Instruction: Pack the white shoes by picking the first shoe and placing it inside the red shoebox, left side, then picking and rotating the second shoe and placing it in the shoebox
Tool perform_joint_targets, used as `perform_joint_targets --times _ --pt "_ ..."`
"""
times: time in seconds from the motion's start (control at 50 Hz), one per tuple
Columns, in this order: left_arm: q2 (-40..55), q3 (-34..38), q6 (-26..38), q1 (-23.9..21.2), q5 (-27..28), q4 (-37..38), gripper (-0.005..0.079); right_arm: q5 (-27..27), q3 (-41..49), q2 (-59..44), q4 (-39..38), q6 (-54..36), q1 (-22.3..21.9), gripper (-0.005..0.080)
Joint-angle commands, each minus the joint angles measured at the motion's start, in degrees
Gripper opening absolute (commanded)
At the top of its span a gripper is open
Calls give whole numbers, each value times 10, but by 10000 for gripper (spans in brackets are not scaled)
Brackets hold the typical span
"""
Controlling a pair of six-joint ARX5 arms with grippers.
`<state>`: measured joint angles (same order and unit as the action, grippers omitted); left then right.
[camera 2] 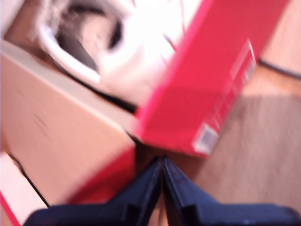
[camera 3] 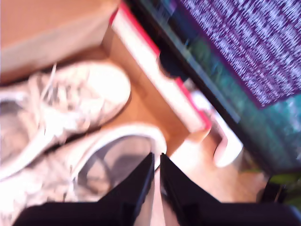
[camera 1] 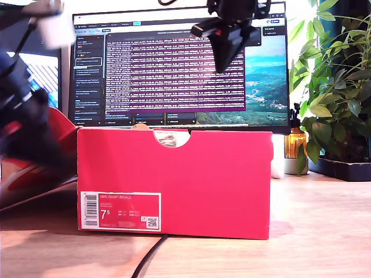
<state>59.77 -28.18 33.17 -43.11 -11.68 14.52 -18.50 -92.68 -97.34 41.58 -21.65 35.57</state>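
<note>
My first gripper and my second gripper have dark, tapered fingers.

White shoe inside red shoebox

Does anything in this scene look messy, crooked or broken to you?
Nothing looks damaged or spilled. Both white shoes lie inside the red shoebox, toe to heel. The box lid hangs open at the exterior view's left. Both wrist views are blurred, so fine detail is unclear.
</note>
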Motion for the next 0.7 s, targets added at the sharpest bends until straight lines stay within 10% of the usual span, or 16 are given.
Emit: perform_joint_targets --times 0.0,0.68 --pt "-4 -3 -10 -10 1 12 -11 5 3 0 13 21 -9 -12" --pt "-125 -74 -97 -49 -4 105 -11 156 11 0 192 129 -179 -12"
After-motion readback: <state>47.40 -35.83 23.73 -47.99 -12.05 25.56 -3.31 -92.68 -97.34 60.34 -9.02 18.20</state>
